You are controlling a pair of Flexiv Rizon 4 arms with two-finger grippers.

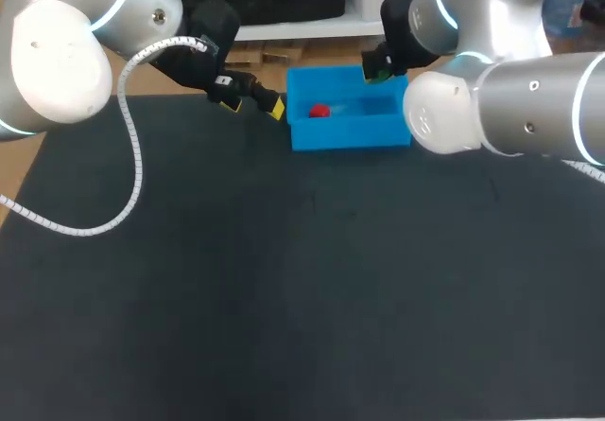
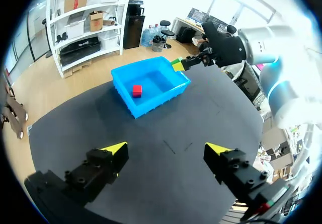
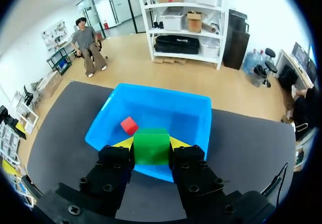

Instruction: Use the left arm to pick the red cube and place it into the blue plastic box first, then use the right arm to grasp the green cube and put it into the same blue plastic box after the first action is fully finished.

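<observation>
Gripper (image 3: 151, 143) (right, clamping green cube (image 3: 151, 146)) hangs over blue box (image 3: 166, 112).

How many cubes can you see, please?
2: red cube inside the blue box; green cube held in the right gripper above its rim. None seems hidden.

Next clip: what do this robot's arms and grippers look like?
The left arm and right arm are silver-white tubes with rounded joints ringed in pale blue light. A white spiral-wrapped cable hangs off the left arm. The left gripper and right gripper are black and blocky with yellow tips.
</observation>
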